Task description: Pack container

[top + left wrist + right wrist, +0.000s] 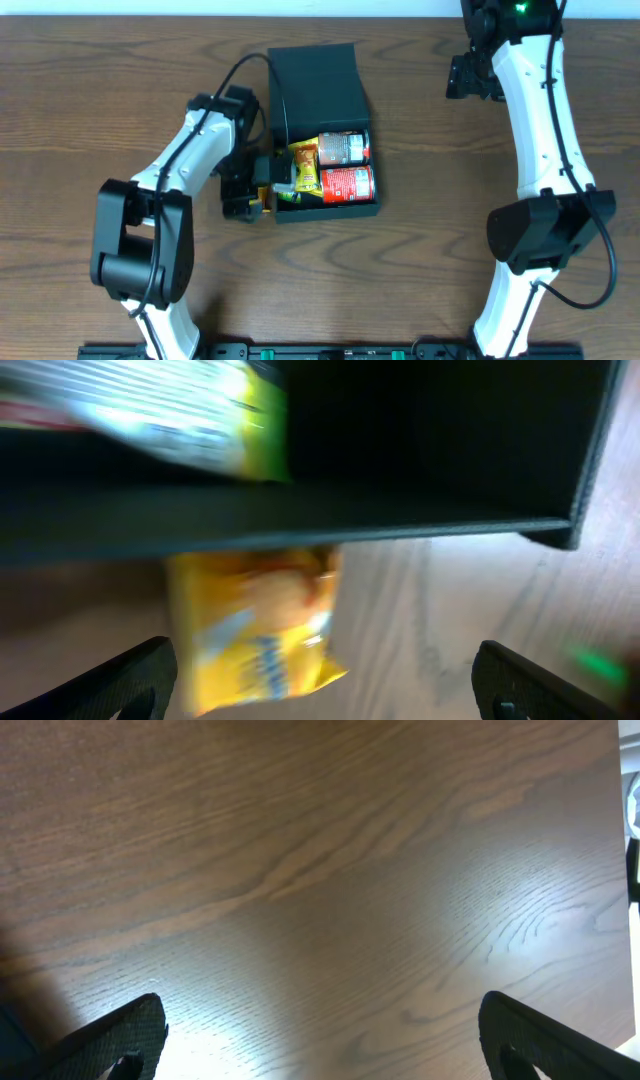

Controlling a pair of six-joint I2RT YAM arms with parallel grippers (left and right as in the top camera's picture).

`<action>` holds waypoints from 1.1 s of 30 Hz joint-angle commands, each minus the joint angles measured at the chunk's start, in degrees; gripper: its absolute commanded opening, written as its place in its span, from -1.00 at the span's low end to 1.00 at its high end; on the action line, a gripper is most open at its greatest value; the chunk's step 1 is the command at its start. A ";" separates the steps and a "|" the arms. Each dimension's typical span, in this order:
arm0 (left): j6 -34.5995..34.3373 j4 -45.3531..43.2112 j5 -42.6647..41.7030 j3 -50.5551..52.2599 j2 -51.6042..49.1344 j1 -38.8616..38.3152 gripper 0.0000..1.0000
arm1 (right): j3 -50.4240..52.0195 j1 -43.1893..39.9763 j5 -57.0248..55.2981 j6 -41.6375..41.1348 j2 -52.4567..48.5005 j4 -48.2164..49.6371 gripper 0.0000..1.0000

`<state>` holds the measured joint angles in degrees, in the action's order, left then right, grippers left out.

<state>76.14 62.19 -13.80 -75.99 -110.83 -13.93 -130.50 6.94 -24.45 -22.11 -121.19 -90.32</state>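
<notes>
Yellow plastic snack packet (262, 625) lies loose in your left gripper (320, 665), jaws wide, long axis toward box wall above | dark teal-black rigid box container (330, 211), overhead centre, immediately right of that gripper | right gripper (320, 1040) wide, empty, well apart.

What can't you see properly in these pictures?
Left wrist view: the yellow packet is blurred, so its print is unreadable.
Overhead view: labels on the cans are too small to read.
Overhead view: the left hand sits dark against the dark box, so its fingertips are hard to pick out.
</notes>
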 commanded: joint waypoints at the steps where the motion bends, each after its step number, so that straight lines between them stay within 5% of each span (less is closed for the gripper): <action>1: 1.09 -0.20 -2.99 3.89 -0.96 0.11 0.91 | -0.96 -0.22 -0.79 -0.57 1.03 0.15 0.98; 8: 0.57 -9.42 -4.02 7.30 -0.94 0.50 0.91 | -0.96 -0.11 -0.76 -0.57 1.01 0.85 0.99; 12: 0.48 -12.72 2.32 7.26 -0.94 0.46 0.91 | -0.96 -0.11 -0.59 -0.57 1.01 0.83 0.98; 33: -1.73 -12.92 -0.87 7.48 -0.94 0.81 0.92 | -0.96 -0.11 0.07 -0.59 1.01 1.25 0.99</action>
<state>74.96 48.23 -12.51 -69.34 -110.67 -13.17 -130.50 6.94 -24.03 -22.13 -121.19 -89.17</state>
